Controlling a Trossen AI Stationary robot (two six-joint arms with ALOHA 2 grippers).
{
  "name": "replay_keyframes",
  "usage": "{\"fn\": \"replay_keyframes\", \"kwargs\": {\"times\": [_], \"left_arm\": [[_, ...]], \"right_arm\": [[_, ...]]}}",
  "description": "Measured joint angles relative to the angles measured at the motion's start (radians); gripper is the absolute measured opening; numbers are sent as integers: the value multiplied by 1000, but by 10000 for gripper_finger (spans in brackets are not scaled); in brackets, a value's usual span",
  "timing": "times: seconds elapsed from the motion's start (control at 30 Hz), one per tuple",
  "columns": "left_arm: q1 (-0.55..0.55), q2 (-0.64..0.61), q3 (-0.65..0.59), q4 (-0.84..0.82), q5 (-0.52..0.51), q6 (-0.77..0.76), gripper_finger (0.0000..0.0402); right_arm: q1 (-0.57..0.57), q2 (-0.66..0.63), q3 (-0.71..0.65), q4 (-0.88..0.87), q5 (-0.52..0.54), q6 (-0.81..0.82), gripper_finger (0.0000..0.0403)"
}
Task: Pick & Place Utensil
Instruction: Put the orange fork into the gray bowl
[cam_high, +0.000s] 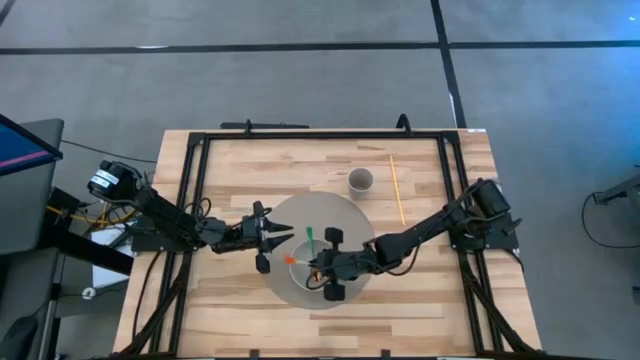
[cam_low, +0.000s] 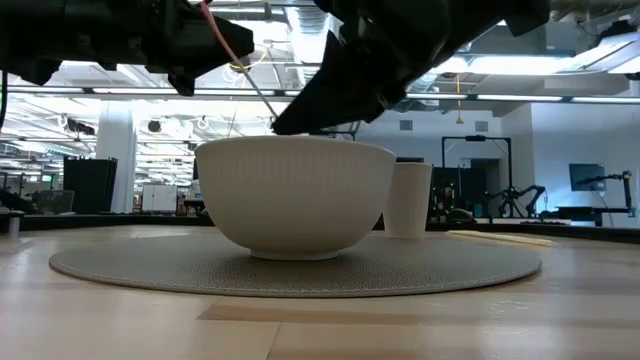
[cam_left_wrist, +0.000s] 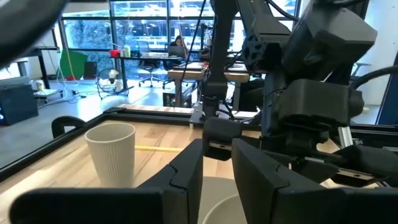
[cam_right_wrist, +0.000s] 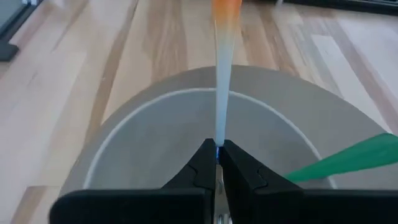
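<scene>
Over the bowl (cam_high: 318, 262) at the middle of the round mat (cam_high: 290, 225), the right claw (cam_right_wrist: 218, 158) is pinched tight on a thin utensil (cam_right_wrist: 221, 93) with a pale shaft and an orange end; the shaft runs out ahead of the fingertips across the bowl's opening, so it's held in the air, not yet resting in the bowl. A second, green utensil (cam_high: 310, 238) already leans in the bowl, its end poking past the rim. Left claw (cam_high: 272, 238) sits well above the bowl's left rim with fingers partly open, holding nothing, looks like it's waiting. Paper cup (cam_high: 360, 181) stands upright on the worktop (cam_high: 230, 170) past the mat's far edge, with a long yellow stick (cam_high: 397, 189) lying flat to its right, well apart from the action. My read: task is near the release step. Risks: grip is right at the shaft's end, so the long free length can swing or pivot on release and tip over the rim onto the mat rather than settle inside. It could also knock the green utensil and lever it out. Left claw is close enough to the right claw that any lateral move from either arm could bump the other. From the low view the bowl sits loose on the mat, so a nudge would shift it.
</scene>
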Motion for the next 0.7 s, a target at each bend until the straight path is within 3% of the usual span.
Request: {"fn": "replay_keyframes", "kwargs": {"times": [0.7], "left_arm": [[0,0,0,0,0,-1,86]], "right_arm": [[-15,1,0,-103,-88,52,14]]}}
